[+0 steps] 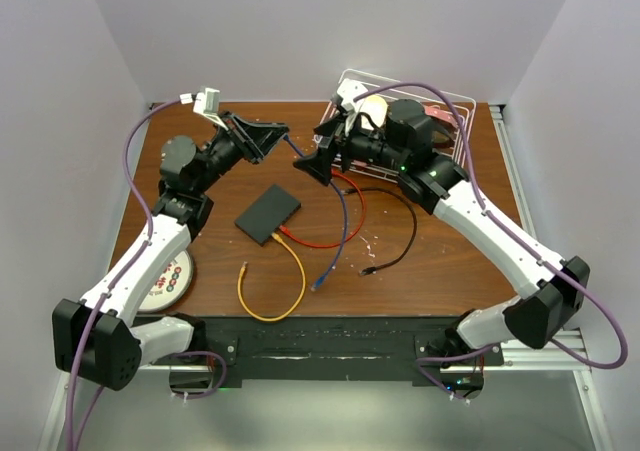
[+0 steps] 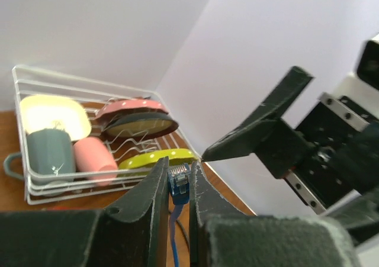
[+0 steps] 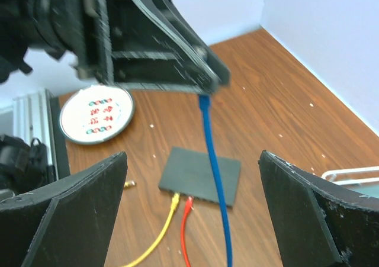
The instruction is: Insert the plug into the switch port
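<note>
Plug [image 2: 180,180] half-buried in left pincer [image 2: 179,164]

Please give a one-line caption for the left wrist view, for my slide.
The left tool grips the blue plug, raised in front of the white dish basket.

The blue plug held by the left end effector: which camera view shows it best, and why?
The left wrist view: the blue plug sits close and sharp, clamped in the left end effector. The right wrist view shows only its tail end and cable; the top view barely resolves it.
</note>
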Tool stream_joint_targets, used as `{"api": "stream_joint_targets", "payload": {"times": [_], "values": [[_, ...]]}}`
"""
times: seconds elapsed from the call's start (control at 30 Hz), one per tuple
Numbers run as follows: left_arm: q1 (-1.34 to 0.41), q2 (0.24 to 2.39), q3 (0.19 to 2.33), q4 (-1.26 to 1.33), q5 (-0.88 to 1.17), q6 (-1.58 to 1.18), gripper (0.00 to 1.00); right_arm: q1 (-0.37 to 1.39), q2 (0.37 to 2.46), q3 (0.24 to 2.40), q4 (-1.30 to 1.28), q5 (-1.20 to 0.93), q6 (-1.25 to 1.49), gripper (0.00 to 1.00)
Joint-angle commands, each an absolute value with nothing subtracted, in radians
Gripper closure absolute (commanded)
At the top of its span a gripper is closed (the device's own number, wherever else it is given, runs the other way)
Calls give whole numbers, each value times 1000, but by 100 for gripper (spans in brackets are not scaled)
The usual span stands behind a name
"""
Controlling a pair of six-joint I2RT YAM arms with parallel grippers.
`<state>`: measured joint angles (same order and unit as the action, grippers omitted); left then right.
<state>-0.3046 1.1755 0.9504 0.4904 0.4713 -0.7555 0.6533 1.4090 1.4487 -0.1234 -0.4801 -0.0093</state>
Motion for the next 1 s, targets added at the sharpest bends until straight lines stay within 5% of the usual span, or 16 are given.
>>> {"api": "stream_joint_targets", "payload": {"times": [0.0,0.23,0.37,0.97], "values": [[-314,1175,1000,368,373,-753,100,669,1446,1477,-5,-456,55,4],[-314,1177,997,382,394,-772,100,672,1505,1508,37,-445,69,12],[-316,1177,996,388,399,-773,100,670,1548,1528,55,-439,77,32],[-316,1177,985,416,431,-775,100,672,1652,1594,81,-449,74,52]]}}
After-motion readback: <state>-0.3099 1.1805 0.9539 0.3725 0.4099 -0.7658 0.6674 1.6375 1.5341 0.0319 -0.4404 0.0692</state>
